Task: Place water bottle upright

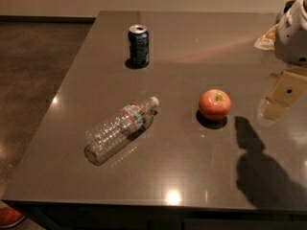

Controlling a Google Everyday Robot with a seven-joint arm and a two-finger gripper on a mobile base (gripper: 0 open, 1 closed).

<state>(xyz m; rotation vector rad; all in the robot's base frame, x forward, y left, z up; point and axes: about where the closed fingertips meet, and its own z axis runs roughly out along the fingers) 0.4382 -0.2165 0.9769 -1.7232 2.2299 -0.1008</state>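
Bottle [121, 133] lies on its side, left of centre on the table [192, 186], cap toward the apple [215, 104].
We judge it empty: light, thin-walled, apt to roll or crush, so we would grip the ribbed body near the label. The gripper [284, 94] is cut off at the right edge and perhaps partly a reflection, but it is open.

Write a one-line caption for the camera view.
Water bottle lying on its side on the table, apple and upright can nearby, gripper at the picture's right edge.
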